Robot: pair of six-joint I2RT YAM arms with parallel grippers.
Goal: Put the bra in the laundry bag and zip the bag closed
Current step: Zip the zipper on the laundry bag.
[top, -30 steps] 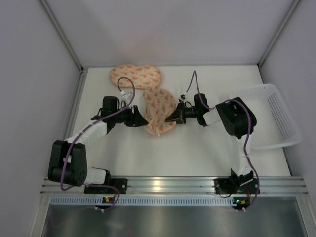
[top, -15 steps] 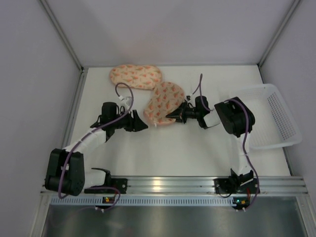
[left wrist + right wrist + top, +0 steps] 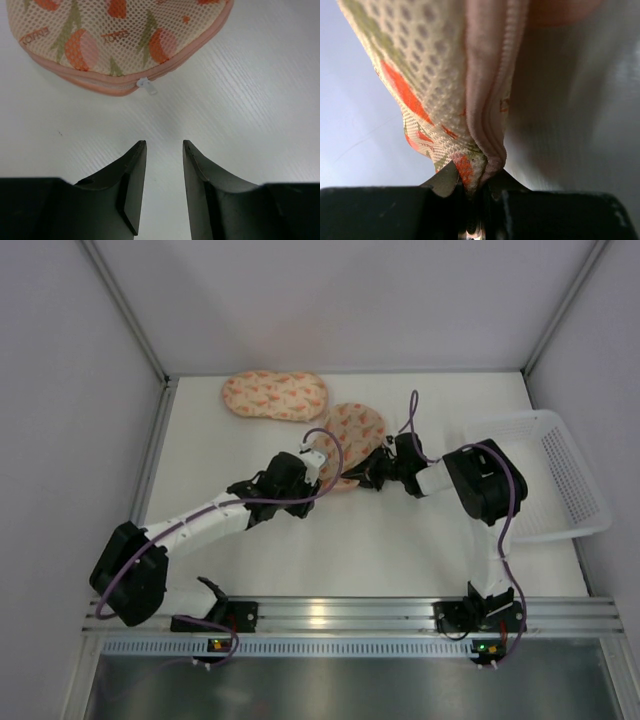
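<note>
The laundry bag (image 3: 352, 430), a peach mesh pouch with an orange print, lies mid-table. Its right edge is pinched in my right gripper (image 3: 364, 476), which is shut on it. In the right wrist view the bag's fabric (image 3: 445, 75) and pink piping bunch up between the jaws of that gripper (image 3: 476, 184). My left gripper (image 3: 318, 472) sits just short of the bag's near edge. It (image 3: 164, 145) stands open and empty over bare table, pointing at the bag (image 3: 110, 40) and its white zip pull (image 3: 146, 86). The zip seam there looks closed. The bra is not in view.
A twin printed pouch (image 3: 275, 395) lies flat at the back left. A white mesh basket (image 3: 560, 475) stands at the right edge, close behind the right arm. Frame posts and grey walls close in the table on three sides.
My left arm has swung right and forward to the bag's near edge, and its jaws have narrowed. The right gripper has shifted the held bag slightly right and back.
</note>
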